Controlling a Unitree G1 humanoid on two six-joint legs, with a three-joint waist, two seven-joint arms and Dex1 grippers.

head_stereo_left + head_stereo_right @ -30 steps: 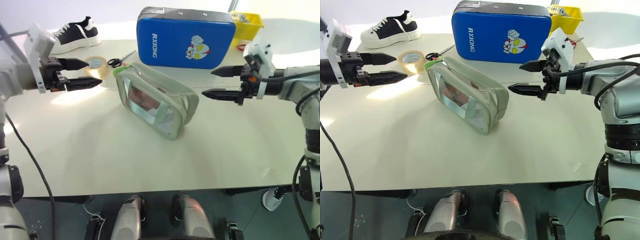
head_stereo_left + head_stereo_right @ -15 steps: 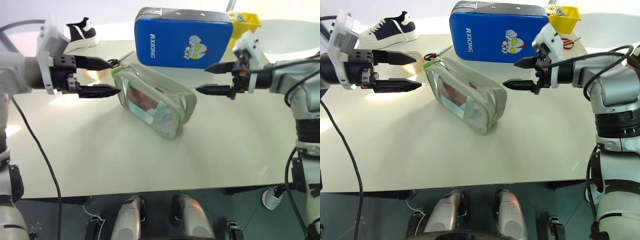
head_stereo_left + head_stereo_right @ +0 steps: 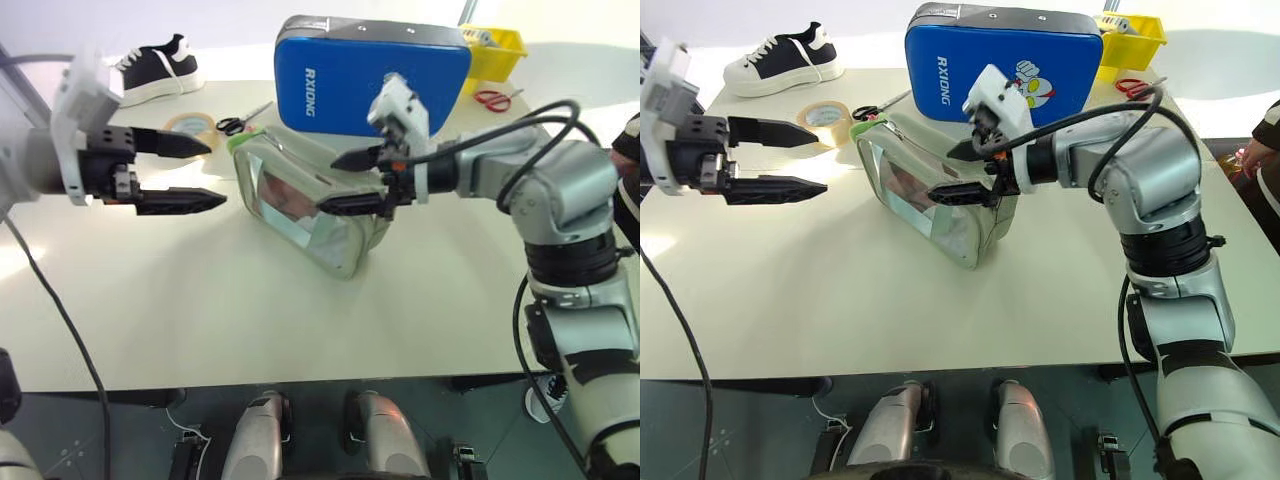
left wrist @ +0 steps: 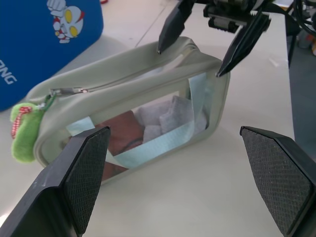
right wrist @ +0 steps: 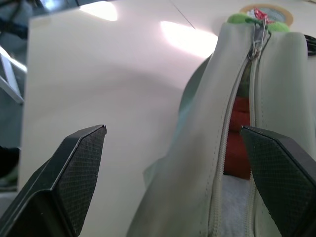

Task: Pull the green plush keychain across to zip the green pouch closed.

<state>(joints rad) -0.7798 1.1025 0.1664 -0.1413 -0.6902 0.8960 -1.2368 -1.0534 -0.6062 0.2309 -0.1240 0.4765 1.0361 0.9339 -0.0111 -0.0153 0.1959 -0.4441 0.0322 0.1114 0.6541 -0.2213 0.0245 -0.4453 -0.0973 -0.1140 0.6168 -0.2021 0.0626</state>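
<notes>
The green pouch [image 3: 312,205], unzipped on the surface [image 3: 300,320], holds red and white items between both wide-spread tools, left [image 3: 195,172] and right [image 3: 335,182].

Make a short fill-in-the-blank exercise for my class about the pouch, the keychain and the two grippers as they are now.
1. The green pouch has its zipper ____.
2. The green plush keychain hangs at the end nearer the ____ gripper.
3. The right gripper, open, straddles the pouch's ____ end.
4. The left gripper holds ____.

Missing words: open; left; far; nothing
</notes>
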